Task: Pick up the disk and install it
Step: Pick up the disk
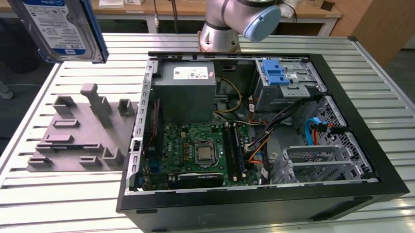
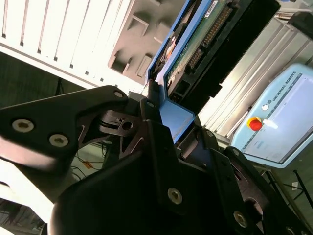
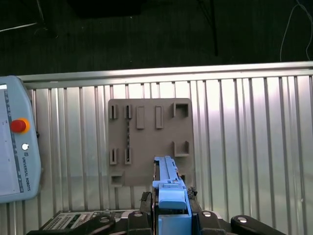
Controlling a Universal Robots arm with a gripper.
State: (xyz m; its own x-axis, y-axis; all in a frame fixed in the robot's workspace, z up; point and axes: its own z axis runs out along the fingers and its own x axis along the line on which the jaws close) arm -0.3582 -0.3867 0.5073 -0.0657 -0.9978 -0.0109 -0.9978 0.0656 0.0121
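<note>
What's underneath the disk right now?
In the first wrist view, the disk, clamped in the jaws, hangs above the grey holder plate on the slatted metal table. It covers part of the plate's edge, so that stretch is hidden.

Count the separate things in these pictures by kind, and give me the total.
disk: 1, held up in the air
gripper: 1, clamped on the disk
computer case: 1, open
grey holder plate: 1
control tablet: 1
Total: 5

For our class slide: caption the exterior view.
The disk hangs above the grey holder plate, beside the open computer case on the slatted table.
</note>
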